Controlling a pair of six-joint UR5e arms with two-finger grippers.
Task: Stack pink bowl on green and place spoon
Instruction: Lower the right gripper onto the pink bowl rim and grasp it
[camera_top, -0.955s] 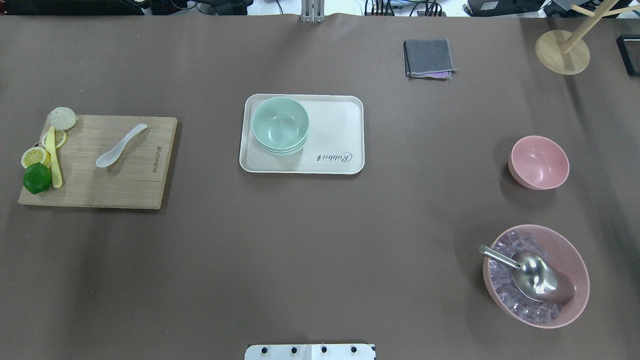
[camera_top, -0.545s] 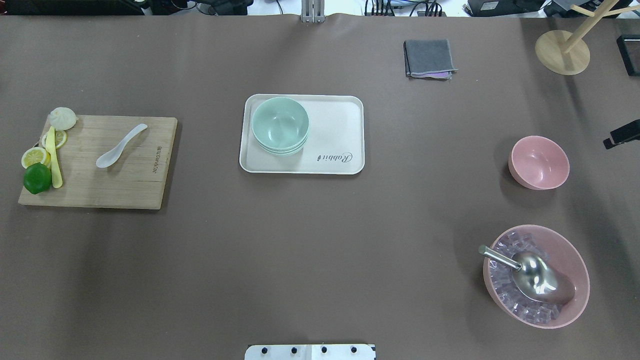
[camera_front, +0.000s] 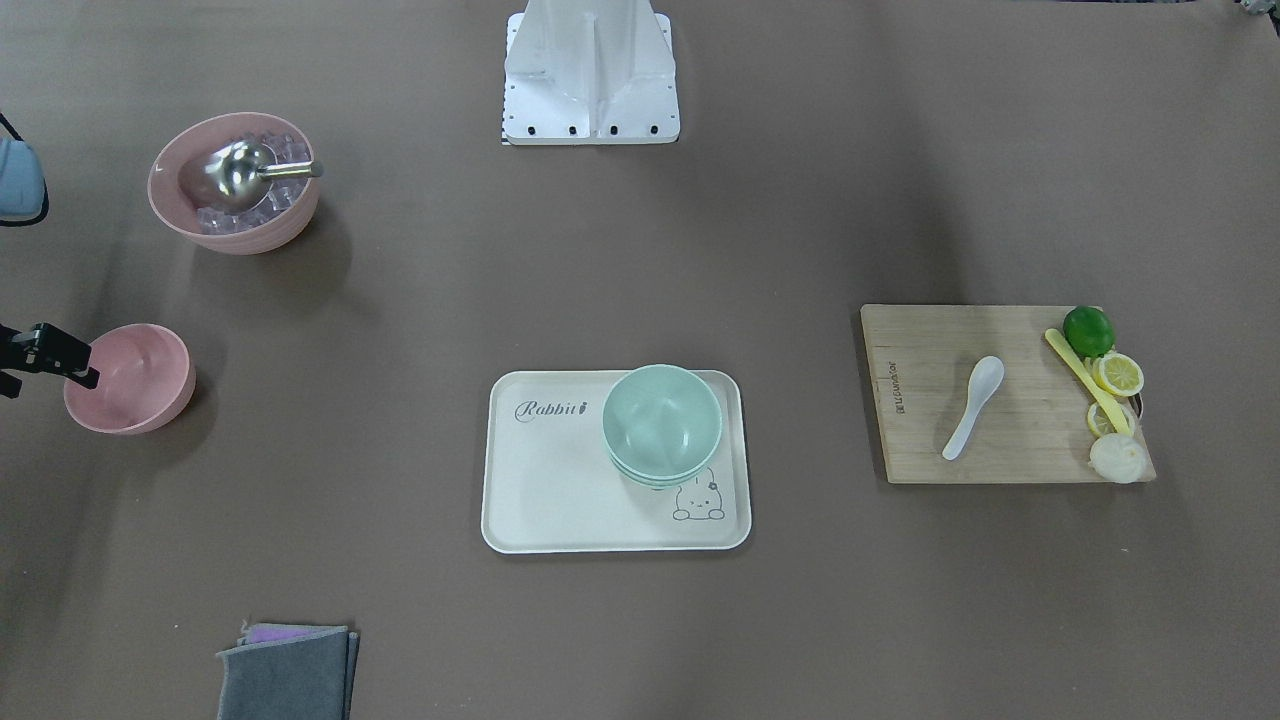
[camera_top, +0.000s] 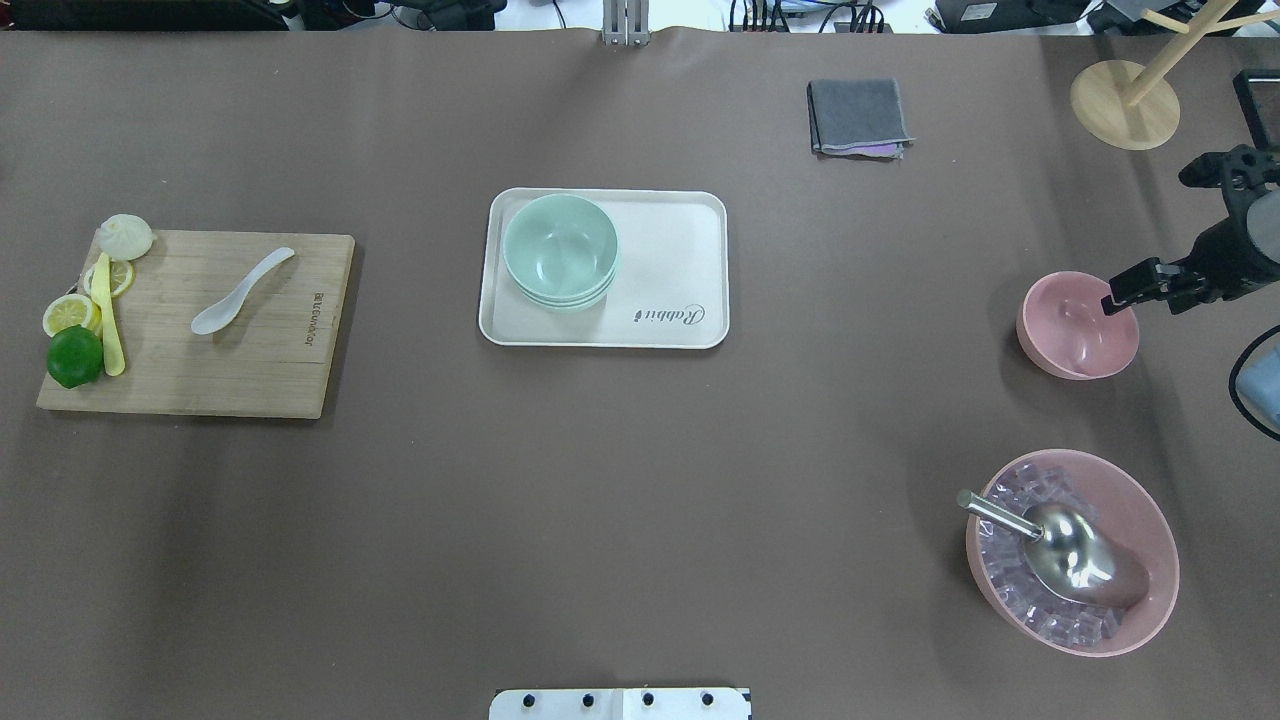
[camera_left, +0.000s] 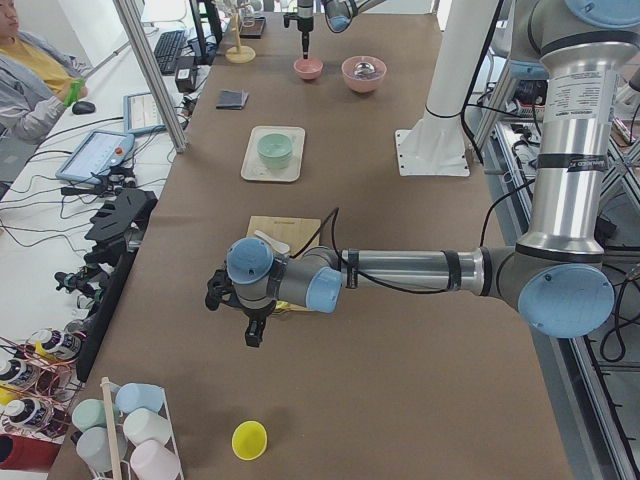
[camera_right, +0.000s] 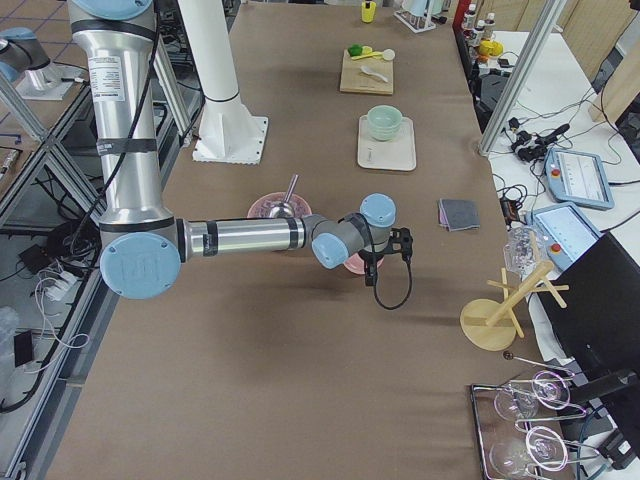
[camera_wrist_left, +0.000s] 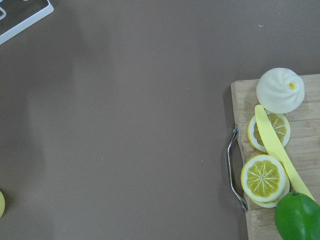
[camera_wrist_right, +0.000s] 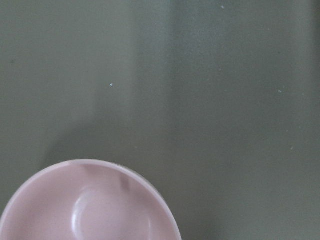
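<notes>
The small pink bowl (camera_top: 1065, 335) stands empty at the table's right, also in the front view (camera_front: 135, 390) and the right wrist view (camera_wrist_right: 90, 210). Stacked green bowls (camera_top: 558, 248) sit on the left part of a white tray (camera_top: 670, 250). A white spoon (camera_top: 240, 292) lies on the wooden cutting board (camera_top: 250, 370) at the left. My right gripper (camera_top: 1120, 298) hangs over the pink bowl's right rim, apart from it, and looks open and empty. My left gripper (camera_left: 251, 338) shows only in the exterior left view, beside the board; it is empty, but I cannot tell whether it is open or closed.
A large pink bowl (camera_top: 1150, 500) of ice cubes with a metal scoop stands near the pink bowl. A folded grey cloth (camera_top: 858, 116) and a wooden stand (camera_top: 1125, 105) are at the back right. A lime (camera_top: 74, 356), lemon slices and a bun line the board's left edge.
My right arm has come in from the right edge and moved left until its gripper hangs over the pink bowl's rim. Nothing else has moved.
</notes>
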